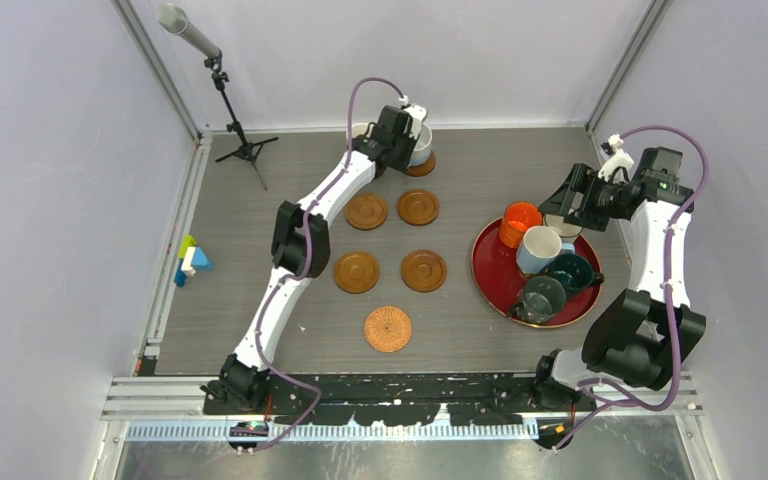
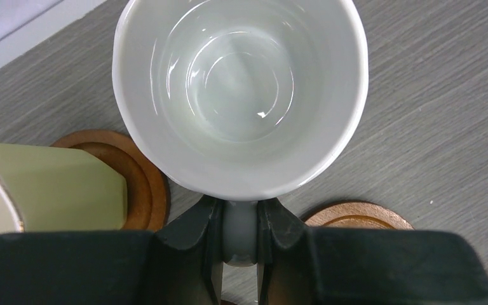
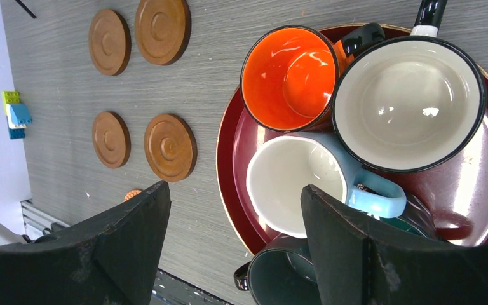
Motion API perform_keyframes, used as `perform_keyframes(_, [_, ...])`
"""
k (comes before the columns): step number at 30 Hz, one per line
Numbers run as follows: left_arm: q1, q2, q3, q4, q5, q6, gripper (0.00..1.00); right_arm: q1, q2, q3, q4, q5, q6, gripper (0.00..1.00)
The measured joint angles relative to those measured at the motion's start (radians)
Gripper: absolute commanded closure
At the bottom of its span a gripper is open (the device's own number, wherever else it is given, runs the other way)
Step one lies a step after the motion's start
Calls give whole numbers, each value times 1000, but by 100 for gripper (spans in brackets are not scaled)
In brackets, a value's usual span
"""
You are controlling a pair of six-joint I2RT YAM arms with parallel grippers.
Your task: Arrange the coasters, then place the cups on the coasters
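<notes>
My left gripper point(image 1: 401, 137) point(image 2: 240, 213) is shut on the handle point(image 2: 240, 232) of a white cup point(image 2: 240, 95) point(image 1: 421, 140) at the far middle of the table. A wood coaster point(image 1: 423, 167) point(image 2: 358, 215) peeks out beside that cup; whether the cup rests on it I cannot tell. The pale yellow cup point(image 2: 51, 190) stands on a coaster point(image 2: 147, 184) to its left. Several bare wood coasters point(image 1: 366, 211) point(image 1: 418, 207) point(image 1: 356, 272) point(image 1: 424, 270) and a woven one point(image 1: 388, 328) lie mid-table. My right gripper point(image 1: 573, 205) point(image 3: 235, 244) hangs open above the orange point(image 3: 289, 76), cream point(image 3: 406, 101), white-and-blue point(image 3: 295, 178) and dark point(image 3: 283, 276) cups.
The cups on the right crowd a large red round tray point(image 1: 488, 285) point(image 3: 230, 171). Toy bricks point(image 1: 188, 262) point(image 3: 16, 113) lie at the left table edge. A microphone stand point(image 1: 228, 100) stands at the back left. Grey walls close the table on three sides.
</notes>
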Motion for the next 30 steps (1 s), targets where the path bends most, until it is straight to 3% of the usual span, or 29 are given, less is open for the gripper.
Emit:
perform_keyframes(23, [10, 52, 22, 48, 0, 31, 100, 7, 10, 0, 7, 4, 0, 20])
perform_keyframes(30, [11, 56, 29, 54, 0, 30, 81, 7, 10, 0, 7, 6, 0, 20])
